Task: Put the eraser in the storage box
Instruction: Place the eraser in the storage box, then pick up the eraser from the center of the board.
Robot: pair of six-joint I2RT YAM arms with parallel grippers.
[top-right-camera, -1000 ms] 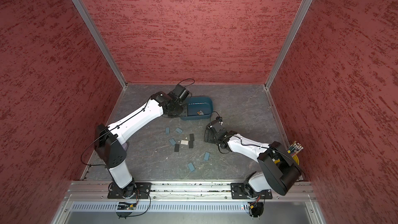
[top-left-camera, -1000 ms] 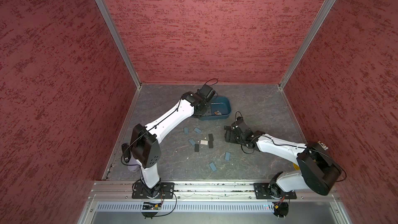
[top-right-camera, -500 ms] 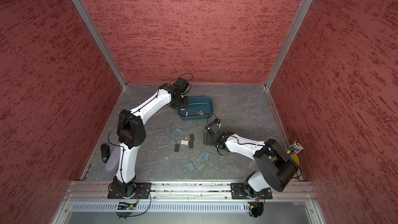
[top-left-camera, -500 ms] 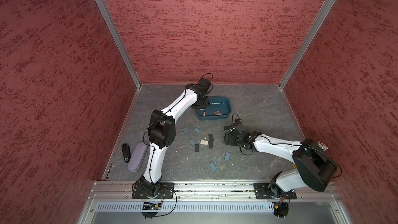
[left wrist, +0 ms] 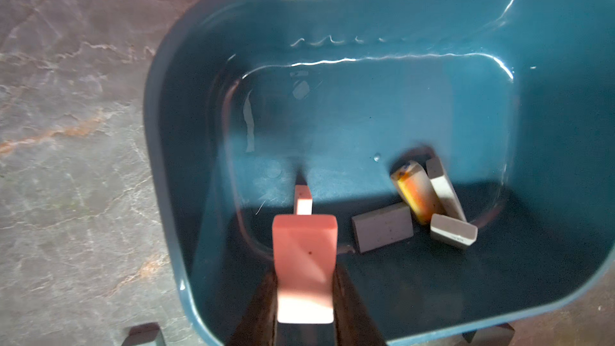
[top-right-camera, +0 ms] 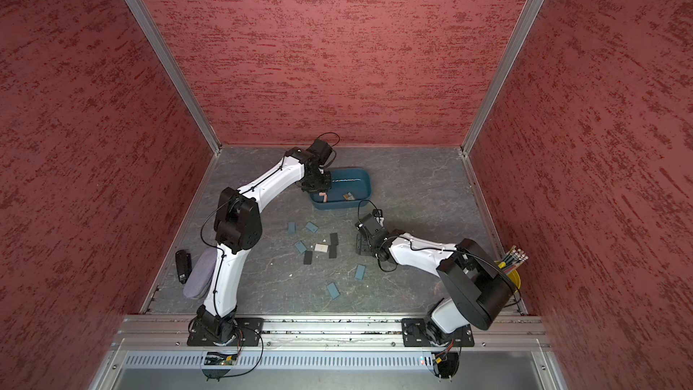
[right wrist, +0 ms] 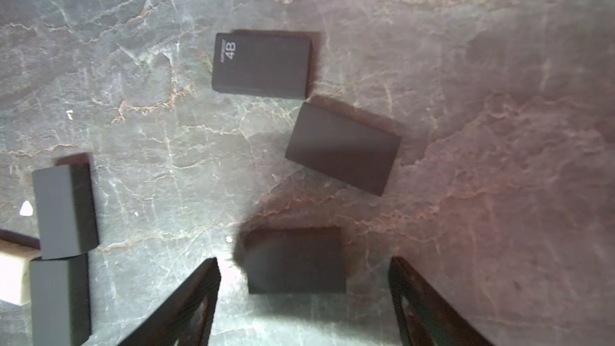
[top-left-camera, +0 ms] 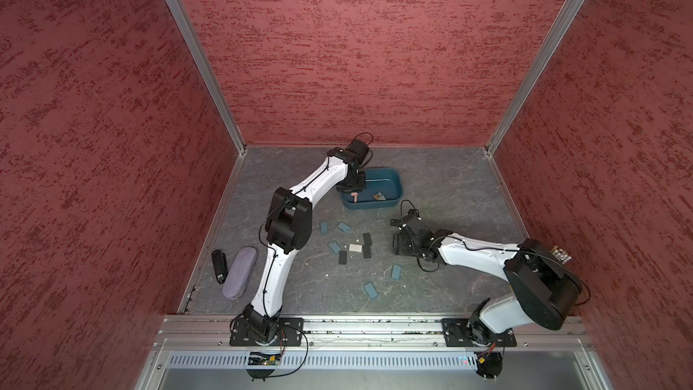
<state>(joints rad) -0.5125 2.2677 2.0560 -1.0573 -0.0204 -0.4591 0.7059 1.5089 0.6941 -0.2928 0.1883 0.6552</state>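
The storage box (top-left-camera: 382,183) (top-right-camera: 354,181) (left wrist: 549,94) is a dark teal tub at the back of the table. My left gripper (top-left-camera: 353,189) (left wrist: 304,272) hangs over its left end, shut on a pink eraser (top-left-camera: 354,196) (top-right-camera: 323,196) (left wrist: 304,254) that stands upright above the box floor. Several erasers lie inside, among them a grey one (left wrist: 382,229) and an orange-striped one (left wrist: 416,194). My right gripper (top-left-camera: 399,245) (top-right-camera: 362,245) (right wrist: 303,262) is low over the table, open. A dark eraser (right wrist: 294,261) lies flat between its fingertips, apart from both.
Loose erasers are scattered mid-table: blue (top-left-camera: 324,228), black (top-left-camera: 366,238), white (top-left-camera: 355,247). A black "4B" eraser (right wrist: 263,64) lies beyond the right gripper. A purple pencil case (top-left-camera: 239,272) and a black stapler (top-left-camera: 219,266) sit at the left edge. A yellow pencil cup (top-right-camera: 512,273) stands at front right.
The left arm's elbow has swung up and inward, uncovering the pencil case and stapler, while its gripper stayed over the box. The right gripper's fingers have narrowed somewhat around the dark eraser.
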